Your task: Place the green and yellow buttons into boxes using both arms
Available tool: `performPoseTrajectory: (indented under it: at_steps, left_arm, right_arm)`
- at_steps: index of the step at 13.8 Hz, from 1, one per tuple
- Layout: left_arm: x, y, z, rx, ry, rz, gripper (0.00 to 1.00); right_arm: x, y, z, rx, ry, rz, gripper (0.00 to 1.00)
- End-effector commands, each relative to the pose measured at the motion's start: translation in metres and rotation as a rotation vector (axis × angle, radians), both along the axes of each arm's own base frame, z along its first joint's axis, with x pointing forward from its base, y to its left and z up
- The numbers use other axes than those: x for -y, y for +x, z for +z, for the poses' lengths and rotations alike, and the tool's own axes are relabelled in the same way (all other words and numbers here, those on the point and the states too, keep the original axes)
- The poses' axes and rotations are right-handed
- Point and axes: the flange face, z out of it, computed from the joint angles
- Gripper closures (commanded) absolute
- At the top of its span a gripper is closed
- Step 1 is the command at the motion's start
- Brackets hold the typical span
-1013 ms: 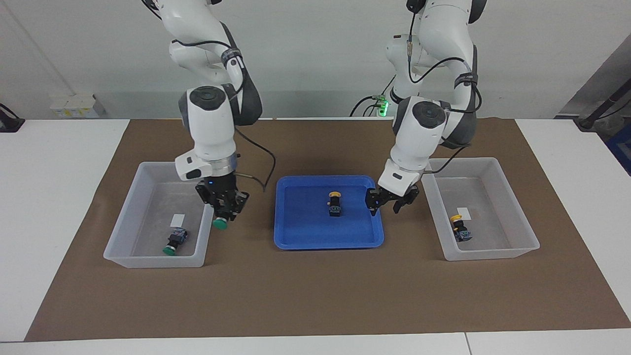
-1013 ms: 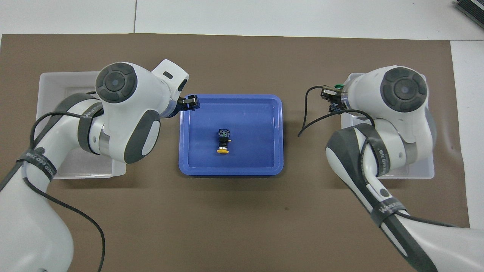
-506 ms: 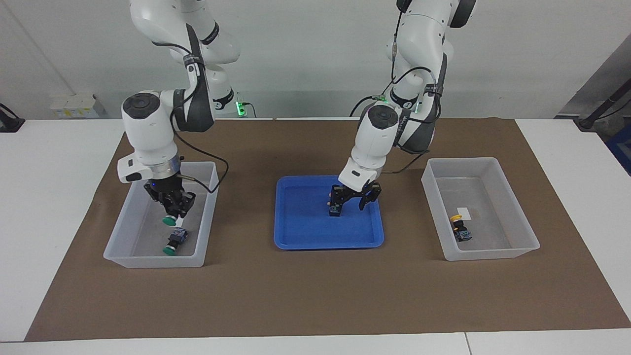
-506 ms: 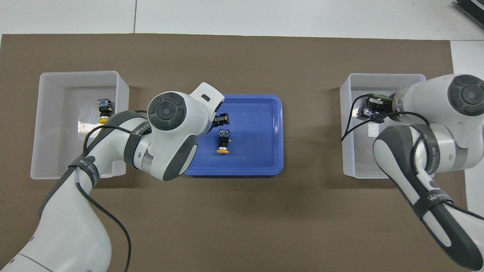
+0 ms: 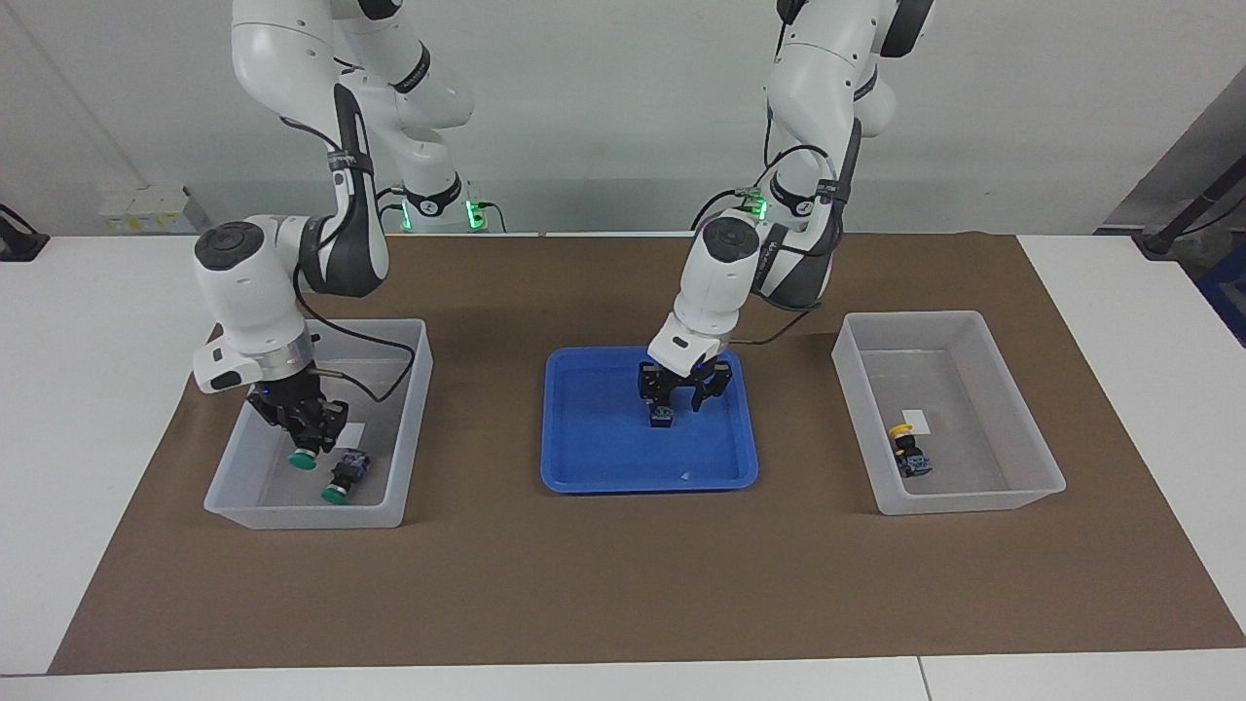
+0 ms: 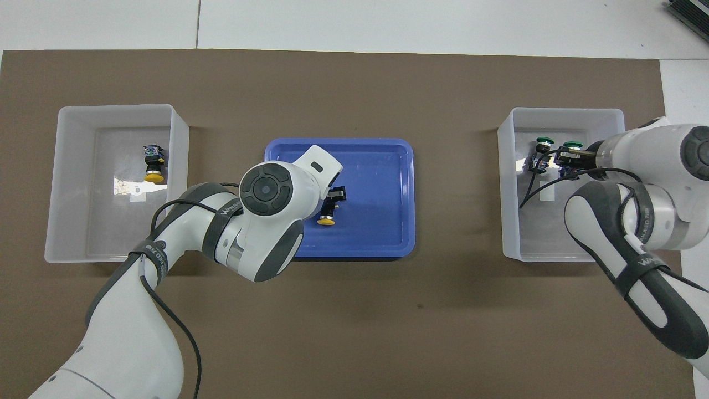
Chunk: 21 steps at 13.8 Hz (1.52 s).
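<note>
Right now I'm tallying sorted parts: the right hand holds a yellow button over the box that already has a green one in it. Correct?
Not quite: the button in the right hand has a green cap, as the facing view shows. The rest holds: it hangs over the clear box where another green button already lies.

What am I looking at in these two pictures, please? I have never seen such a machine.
These are two white robot arms at a table with a brown mat. One picture faces them from across the table; the other looks down from above them. The right arm holds a green button in its shut jaws, low inside a clear box where a second green button lies. The left arm has its open jaws low over a yellow button in the blue tray. A second clear box holds a second yellow button.
</note>
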Motion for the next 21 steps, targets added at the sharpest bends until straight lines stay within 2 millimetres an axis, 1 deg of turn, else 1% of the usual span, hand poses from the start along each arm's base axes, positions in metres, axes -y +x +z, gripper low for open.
performPoseTrajectory:
  at_steps: [1,2,3,5,6,8,9,10,12,13,14,15,16,17,18,20,21]
  left_arm:
    - [0.008,-0.014,-0.004,0.007,0.001,-0.012,0.26]
    - [0.009,-0.020,-0.010,0.000,0.007,-0.018,0.26]
    - [0.009,-0.022,-0.012,-0.004,0.010,-0.020,0.29]
    - [0.009,-0.021,-0.012,0.001,0.006,-0.020,0.42]
    - [0.009,-0.021,-0.012,0.001,0.006,-0.020,0.50]
    - [0.007,-0.019,-0.011,0.002,0.006,-0.015,0.75]
    - [0.006,-0.019,-0.011,0.001,0.006,-0.014,0.90]
    - [0.004,-0.017,-0.011,-0.004,0.010,-0.010,1.00]
    - [0.002,-0.011,-0.004,-0.004,0.013,-0.003,1.00]
    - [0.002,-0.004,0.005,0.000,0.012,0.001,1.00]
    - [-0.001,0.002,0.011,-0.008,0.018,0.010,1.00]
    - [-0.007,0.011,0.022,-0.010,0.021,0.022,1.00]
    - [-0.018,0.021,0.033,-0.012,0.025,0.041,1.00]
    - [-0.030,0.031,0.049,-0.014,0.028,0.063,1.00]
    - [-0.044,0.040,0.068,-0.014,0.030,0.084,1.00]
    - [-0.076,0.056,0.109,-0.014,0.036,0.131,1.00]
    - [-0.090,0.064,0.128,-0.021,0.043,0.151,1.00]
  right_arm:
    - [0.010,0.004,-0.016,0.024,0.001,0.056,1.00]
    - [0.011,0.005,-0.020,0.026,0.000,0.059,1.00]
    - [0.011,0.005,-0.022,0.023,0.000,0.059,0.84]
    - [0.013,0.005,-0.022,0.019,0.001,0.058,0.14]
    - [0.012,0.006,-0.020,0.019,0.000,0.059,0.01]
    - [0.010,0.007,-0.015,0.027,0.000,0.058,0.00]
    - [0.009,0.008,-0.007,0.035,-0.001,0.057,0.00]
    - [0.006,0.007,0.002,0.026,0.000,0.059,0.00]
    - [-0.002,0.003,0.035,0.001,0.003,0.057,0.00]
    - [-0.008,-0.002,0.052,-0.013,0.009,0.037,0.00]
    - [-0.019,-0.004,0.066,-0.017,0.017,0.023,0.00]
    - [-0.032,-0.008,0.077,-0.028,0.022,0.016,0.00]
    - [-0.040,-0.011,0.090,-0.031,0.027,0.001,0.00]
    - [-0.057,-0.016,0.104,-0.040,0.028,0.016,0.00]
    - [-0.065,-0.023,0.119,-0.040,0.030,0.014,0.00]
    - [-0.071,-0.036,0.145,-0.053,0.030,0.015,0.00]
    - [-0.071,-0.041,0.161,-0.067,0.029,0.015,0.00]
